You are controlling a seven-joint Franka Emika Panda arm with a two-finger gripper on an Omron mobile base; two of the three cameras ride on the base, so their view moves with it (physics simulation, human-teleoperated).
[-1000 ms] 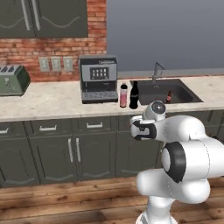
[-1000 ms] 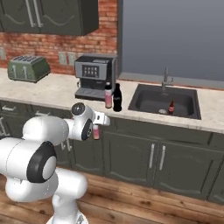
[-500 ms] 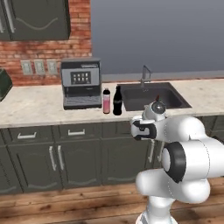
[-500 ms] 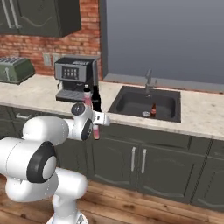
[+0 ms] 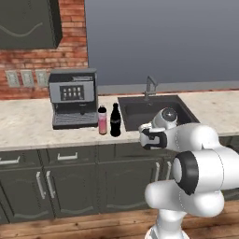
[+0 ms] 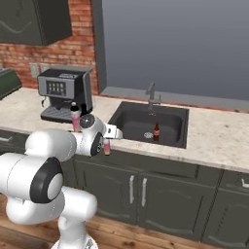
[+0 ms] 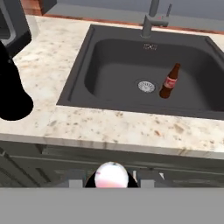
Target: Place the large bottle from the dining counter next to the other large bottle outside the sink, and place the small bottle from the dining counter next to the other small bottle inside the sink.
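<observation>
My gripper (image 6: 106, 144) is shut on the small pinkish-red bottle (image 6: 106, 147), held upright in front of the worktop edge, left of the sink (image 6: 127, 127). In the hand view its round top (image 7: 111, 176) sits between my fingertips. Another small bottle (image 7: 169, 81) stands inside the dark sink (image 7: 109, 65) near the drain, also visible from the right base (image 6: 156, 131). The black large bottle (image 5: 115, 120) stands beside the pink large bottle (image 5: 102, 120) on the worktop left of the sink (image 5: 133, 109). The dining counter is out of view.
A coffee machine (image 5: 72, 98) stands on the beige worktop left of the two large bottles. The grey faucet (image 5: 149, 86) rises behind the sink. Dark grey cabinets (image 5: 70, 184) run below, a brick wall and an upper cabinet (image 5: 28, 23) above.
The base has driven right along the worktop, so the whole scene has slid left and the sink now lies ahead. The arm keeps its pose, still gripping the small bottle.
</observation>
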